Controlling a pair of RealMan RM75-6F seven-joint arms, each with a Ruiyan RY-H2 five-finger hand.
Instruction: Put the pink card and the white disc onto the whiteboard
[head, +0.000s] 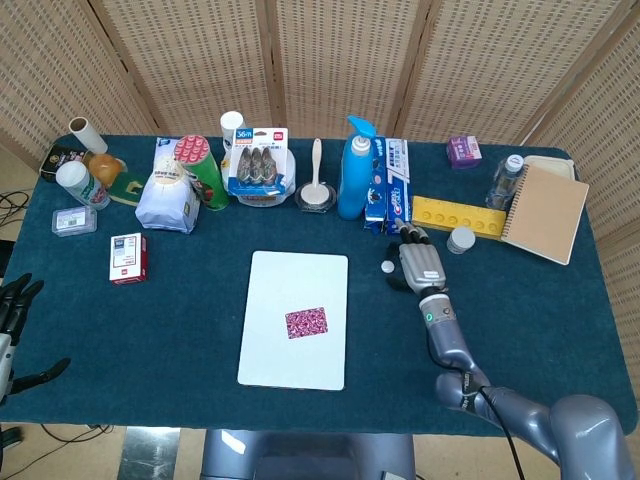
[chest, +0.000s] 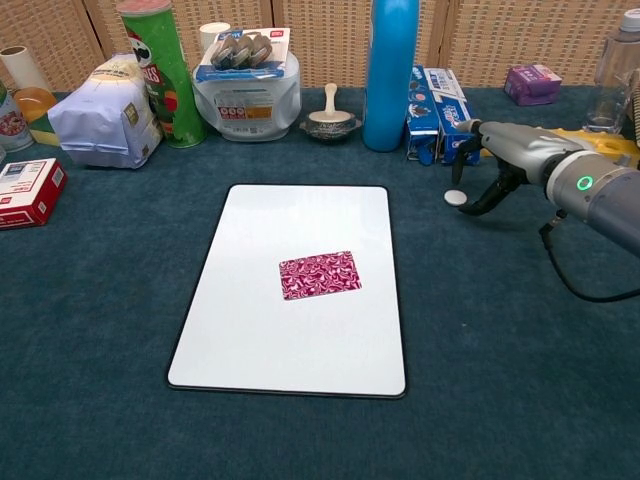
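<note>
The white disc (chest: 456, 198) was a small, flat, round piece lying on the dark blue table (chest: 520, 380), off the right edge of the whiteboard (chest: 300, 320) and near its far right corner, close but not touching it. The pink card (chest: 320, 274) lay flat on the whiteboard a little right of its middle, a rectangle printed in a busy magenta-and-white swirl pattern, its long side running across the board. The whiteboard itself was a plain white sheet with rounded corners and a thin dark rim. The right hand (chest: 500, 160) hovered just right of the disc, back upward, its dark fingers (chest: 488, 198) curled downward beside the disc; whether a fingertip touched the disc could not be told, and nothing was gripped in it. A green ring light glowed on the wrist. The left hand (head: 12, 310) hung far left of the whiteboard, over the table's left end, fingers apart and holding nothing. Beyond the whiteboard stood a tall blue bottle (chest: 392, 70) and, left of that, a packet of correction tapes (head: 258, 160) marked "36m" on a clear tub. Further left stood a green Pringles can (chest: 160, 70). The writing on the blue toothpaste box (chest: 430, 100) right of the bottle was too small to read.
</note>
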